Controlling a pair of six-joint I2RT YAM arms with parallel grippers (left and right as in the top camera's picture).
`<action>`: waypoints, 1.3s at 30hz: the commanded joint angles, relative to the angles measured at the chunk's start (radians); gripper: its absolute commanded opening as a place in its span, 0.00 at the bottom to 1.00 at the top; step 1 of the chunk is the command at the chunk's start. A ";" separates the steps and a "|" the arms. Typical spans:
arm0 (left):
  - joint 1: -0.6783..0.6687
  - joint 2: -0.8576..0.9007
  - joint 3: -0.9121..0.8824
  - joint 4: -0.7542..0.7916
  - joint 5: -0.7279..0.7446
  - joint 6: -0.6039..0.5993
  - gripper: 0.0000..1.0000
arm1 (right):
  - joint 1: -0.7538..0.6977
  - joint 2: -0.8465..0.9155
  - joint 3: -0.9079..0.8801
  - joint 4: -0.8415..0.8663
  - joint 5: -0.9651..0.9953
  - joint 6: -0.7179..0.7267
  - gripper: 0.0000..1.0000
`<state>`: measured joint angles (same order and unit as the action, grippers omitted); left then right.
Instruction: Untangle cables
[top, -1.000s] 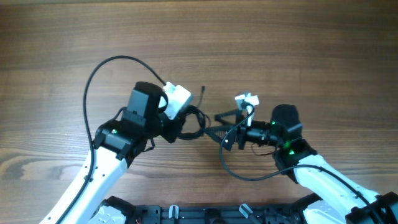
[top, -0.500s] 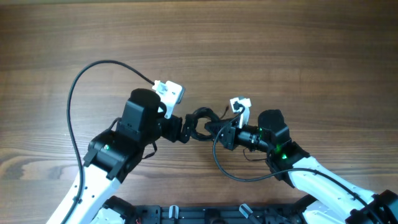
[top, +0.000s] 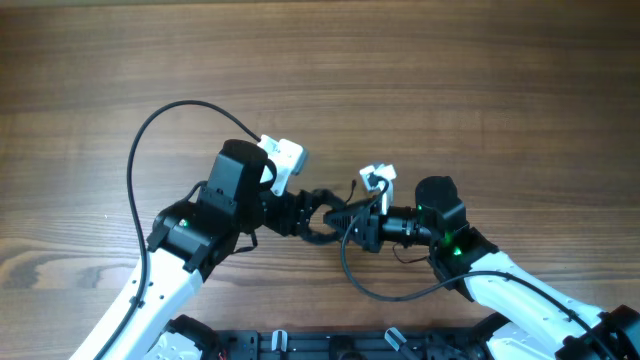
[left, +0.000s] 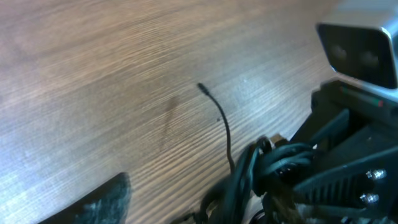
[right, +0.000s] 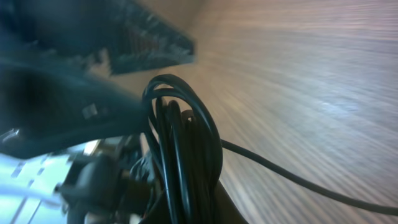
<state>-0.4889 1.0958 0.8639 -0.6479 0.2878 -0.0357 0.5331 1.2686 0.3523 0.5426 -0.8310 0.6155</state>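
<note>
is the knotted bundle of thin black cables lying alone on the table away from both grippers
No, the knotted black cable bundle sits between the left gripper and right gripper, touching both.

We see a brown wooden bench (top: 480, 70), its grain running left to right in the overhead view. Along the bench's near edge we make out a black frame (top: 330, 343) with small pale clips.
</note>
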 joint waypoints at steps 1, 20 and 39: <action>0.003 0.004 0.013 -0.022 0.077 0.151 0.56 | -0.003 0.001 0.006 0.022 -0.114 -0.067 0.04; 0.276 0.004 0.011 0.049 0.079 -0.430 0.04 | -0.095 0.001 0.006 -0.008 0.144 0.214 0.92; 0.298 0.004 0.011 0.057 0.448 -0.473 0.04 | 0.051 0.005 0.006 0.020 0.626 0.361 0.79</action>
<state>-0.1959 1.0988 0.8642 -0.5919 0.6334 -0.5034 0.5800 1.2690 0.3523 0.5758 -0.3016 0.9432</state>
